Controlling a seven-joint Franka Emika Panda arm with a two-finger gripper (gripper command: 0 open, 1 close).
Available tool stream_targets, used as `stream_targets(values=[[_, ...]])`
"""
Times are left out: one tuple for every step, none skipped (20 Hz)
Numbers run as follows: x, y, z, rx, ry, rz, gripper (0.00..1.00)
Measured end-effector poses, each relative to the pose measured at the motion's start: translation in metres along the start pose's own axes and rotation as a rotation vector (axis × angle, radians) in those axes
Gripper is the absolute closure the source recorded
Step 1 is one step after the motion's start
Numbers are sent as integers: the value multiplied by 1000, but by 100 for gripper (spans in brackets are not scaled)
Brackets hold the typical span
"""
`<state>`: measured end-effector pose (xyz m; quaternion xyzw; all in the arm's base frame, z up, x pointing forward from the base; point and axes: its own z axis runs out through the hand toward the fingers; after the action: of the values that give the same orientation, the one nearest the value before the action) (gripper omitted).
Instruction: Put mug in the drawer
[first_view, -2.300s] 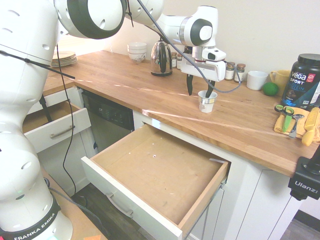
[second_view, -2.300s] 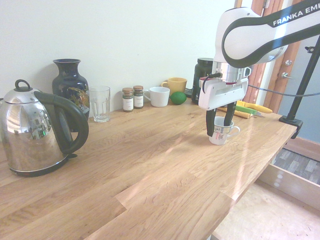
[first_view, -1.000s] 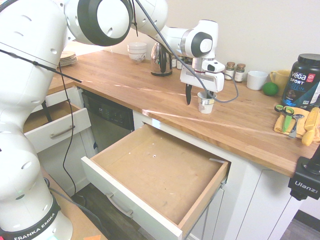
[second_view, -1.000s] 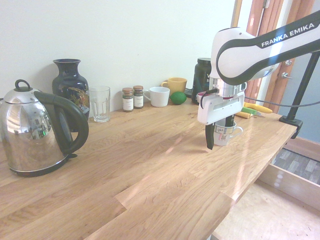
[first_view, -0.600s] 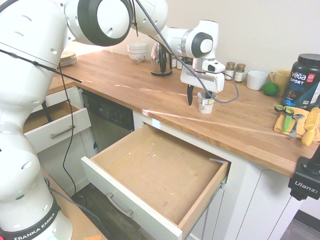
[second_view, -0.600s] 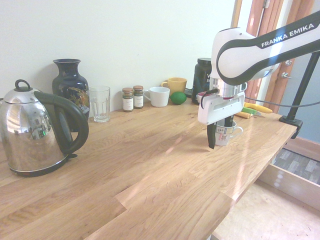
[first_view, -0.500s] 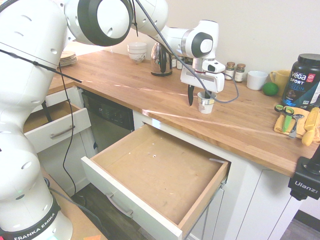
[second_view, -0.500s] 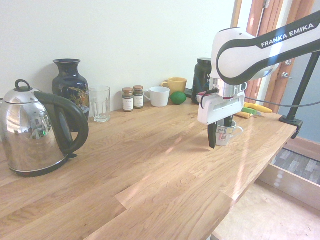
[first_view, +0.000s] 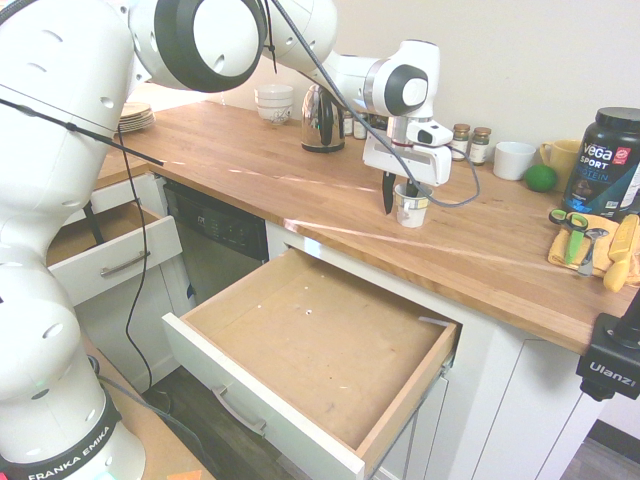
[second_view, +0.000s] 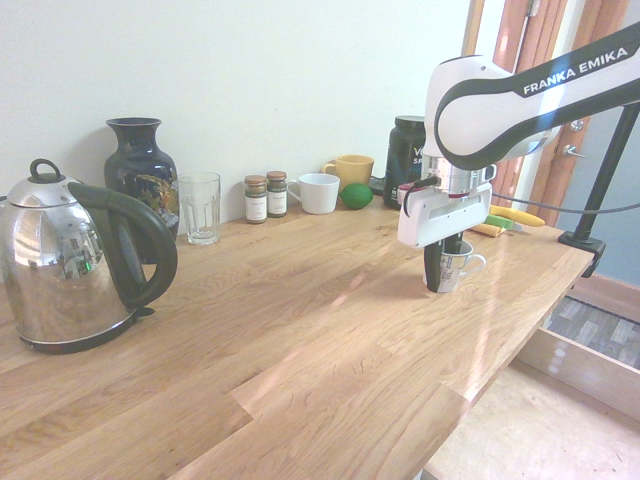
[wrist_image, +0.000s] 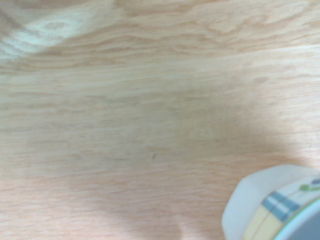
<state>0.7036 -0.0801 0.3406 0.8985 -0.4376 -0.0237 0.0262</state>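
Gripper (second_view: 444, 268) fingers are narrowly parted across one wall of the mug (first_view: 411, 208); grasping is judged underway. Closure is required; then transfer to the drawer (first_view: 315, 345) below the mug.
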Motion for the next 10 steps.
stream_targets(values=[[0, 0, 0, 0, 0, 0, 100], [0, 0, 0, 0, 0, 0, 100], [0, 0, 0, 0, 1, 0, 100], [0, 0, 0, 1, 1, 0, 100], [0, 0, -1, 4, 4, 0, 100], [1, 0, -2, 6, 6, 0, 100], [1, 0, -3, 7, 7, 0, 100], [1, 0, -3, 7, 7, 0, 100], [1, 0, -3, 7, 8, 0, 100], [1, 0, -3, 8, 8, 1, 100]])
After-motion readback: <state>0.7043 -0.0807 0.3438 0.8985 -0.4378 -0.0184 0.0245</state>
